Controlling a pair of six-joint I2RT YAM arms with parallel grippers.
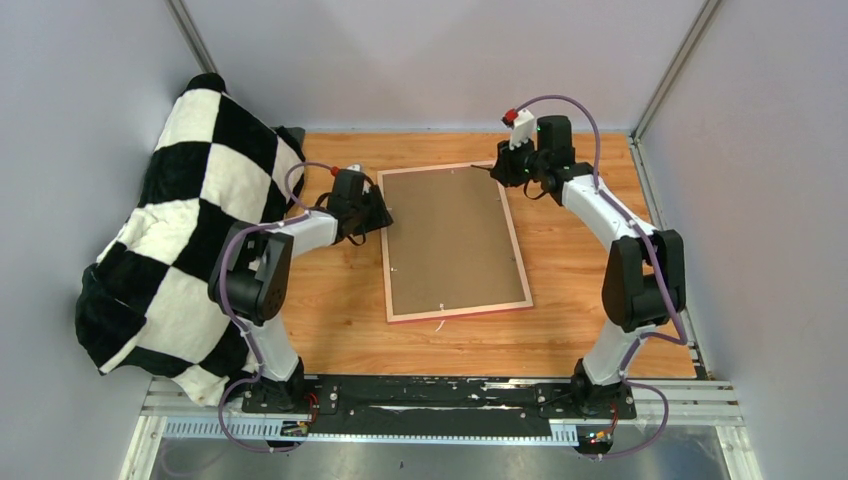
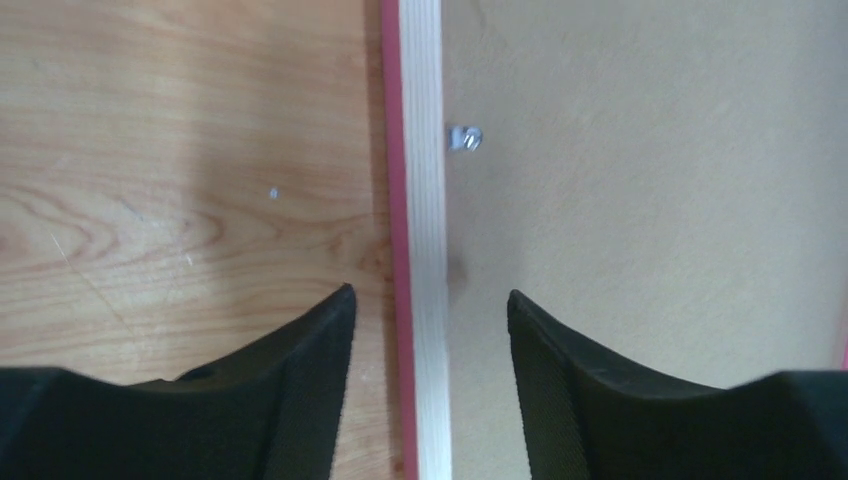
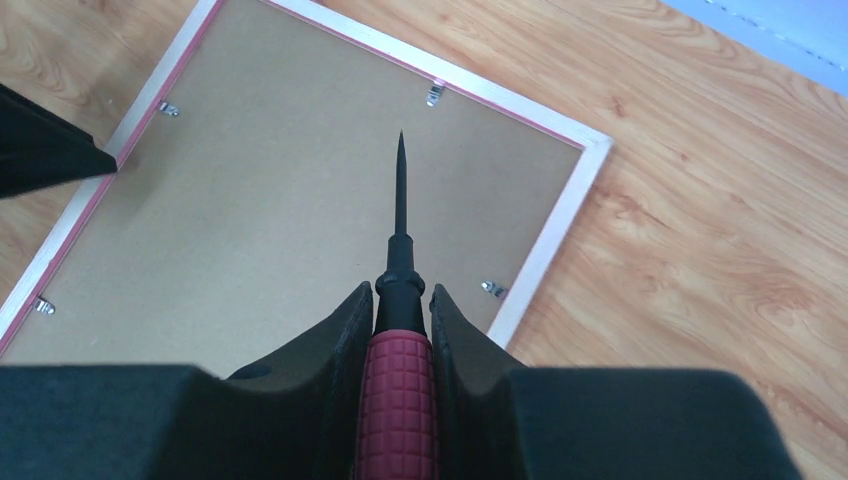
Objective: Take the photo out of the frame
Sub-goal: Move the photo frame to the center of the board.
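Note:
The frame lies face down on the wooden table, its pink-edged rail around a brown backing board. The photo is hidden under that board. My left gripper is open, its fingers straddling the frame's left rail, one over the table and one over the board. My right gripper hovers over the frame's far right corner, shut on a red-handled pointed tool whose black tip points over the backing board.
Small metal clips sit along the board's edges. A black-and-white checkered blanket is piled at the left. Walls close the table at the back and both sides.

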